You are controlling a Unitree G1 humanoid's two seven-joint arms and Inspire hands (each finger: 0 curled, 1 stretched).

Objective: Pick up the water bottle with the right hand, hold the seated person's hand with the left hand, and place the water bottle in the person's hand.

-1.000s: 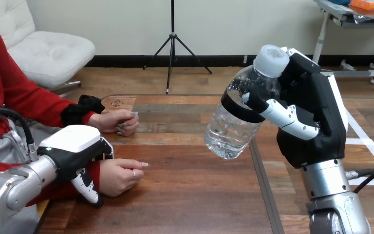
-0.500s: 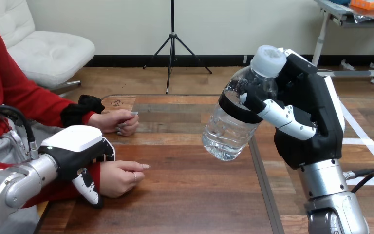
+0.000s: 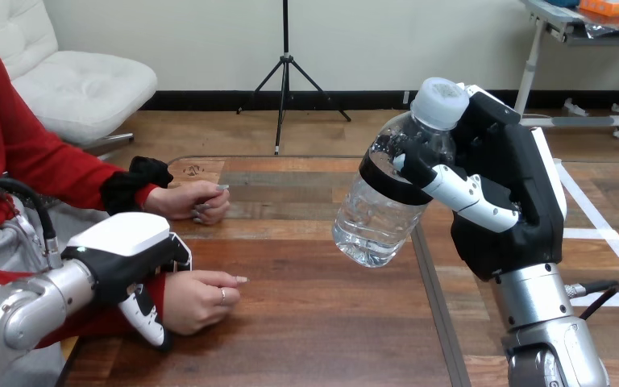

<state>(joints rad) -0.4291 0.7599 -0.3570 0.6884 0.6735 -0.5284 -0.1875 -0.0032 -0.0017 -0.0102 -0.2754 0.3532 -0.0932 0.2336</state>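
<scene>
The long brown wooden table (image 3: 306,322) runs across in front of the robot. Over its right half the silver-forearmed right arm stands up, and its black, white-shelled right hand (image 3: 508,201) carries the clear plastic water bottle (image 3: 379,214) in the air, well off the tabletop. At the left edge the left hand (image 3: 125,246) lies over the wrist of the person's hand nearer the robot (image 3: 201,298), which rests loosely curled on the wood. Whether that left hand has actually closed on the wrist I cannot tell from here.

The bottle looks thin-walled and smooth. I'd guess it gives under a hard squeeze and could slide in a loose grip, and the water inside gives it some weight that will slosh as it tips. The upper body just under the shoulder seems the firmest place to take hold, and that is where it is held.

The right hand's fingers (image 3: 467,189) are wrapped round the bottle at its dark band, with one black-and-white finger crossing the front. The bottle leans — its base hangs down and left towards the person, clear of the grip. The white screw cap (image 3: 440,101) pokes out above the fingers. The bottle is well apart from the person's nearer hand, which is not yet opened to take it.
</scene>
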